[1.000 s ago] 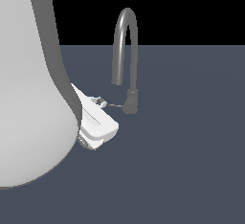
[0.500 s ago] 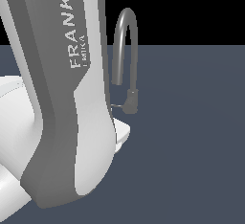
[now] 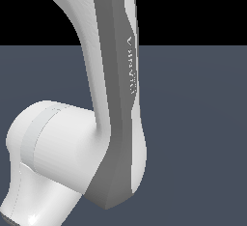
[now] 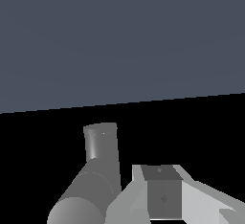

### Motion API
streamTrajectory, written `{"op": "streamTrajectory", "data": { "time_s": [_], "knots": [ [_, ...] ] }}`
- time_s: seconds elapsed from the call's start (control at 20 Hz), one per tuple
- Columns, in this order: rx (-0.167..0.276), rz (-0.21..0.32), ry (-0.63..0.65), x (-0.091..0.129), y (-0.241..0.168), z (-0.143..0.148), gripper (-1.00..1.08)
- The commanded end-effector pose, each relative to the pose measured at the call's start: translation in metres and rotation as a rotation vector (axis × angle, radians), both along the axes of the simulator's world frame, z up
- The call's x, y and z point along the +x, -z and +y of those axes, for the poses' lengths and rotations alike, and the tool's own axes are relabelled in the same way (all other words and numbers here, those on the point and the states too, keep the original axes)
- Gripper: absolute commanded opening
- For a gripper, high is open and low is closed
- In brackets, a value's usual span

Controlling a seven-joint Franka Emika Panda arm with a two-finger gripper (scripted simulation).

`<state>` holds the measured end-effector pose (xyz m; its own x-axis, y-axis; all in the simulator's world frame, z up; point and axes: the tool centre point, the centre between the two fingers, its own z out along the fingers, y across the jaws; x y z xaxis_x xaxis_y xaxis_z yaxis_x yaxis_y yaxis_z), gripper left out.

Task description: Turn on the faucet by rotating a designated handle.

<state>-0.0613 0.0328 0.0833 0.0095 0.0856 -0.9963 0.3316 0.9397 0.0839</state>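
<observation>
In the exterior view my white and grey arm (image 3: 114, 123) fills the middle and hides the faucet, the handle and the gripper. The wrist view shows a grey metallic part of the faucet (image 4: 93, 189) very close: a thick cylinder with a narrower, cut-off tube (image 4: 101, 140) rising from it. One grey finger of my gripper (image 4: 161, 195) stands right beside the thick cylinder; I cannot tell whether they touch. No second finger shows, so the jaws' state is unclear. I cannot make out the handle in either view.
A dark blue-grey floor (image 3: 202, 123) spreads around the arm, with black background above it. The arm's rounded white joint (image 3: 48, 152) sits low at the exterior view's left.
The arm has swung across the exterior view toward its right and farther from the camera. It now covers the faucet and handle, which showed earlier.
</observation>
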Motion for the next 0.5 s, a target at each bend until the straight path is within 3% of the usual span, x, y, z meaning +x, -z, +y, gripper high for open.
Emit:
{"op": "streamTrajectory", "data": {
  "time_s": [0.0, 0.45],
  "knots": [
    [-0.028, 0.002, -0.027, 0.0029, 0.0044, -0.0031, -1.0],
    [-0.081, 0.005, -0.076, 0.0093, 0.0126, -0.0099, -1.0]
  ]
}}
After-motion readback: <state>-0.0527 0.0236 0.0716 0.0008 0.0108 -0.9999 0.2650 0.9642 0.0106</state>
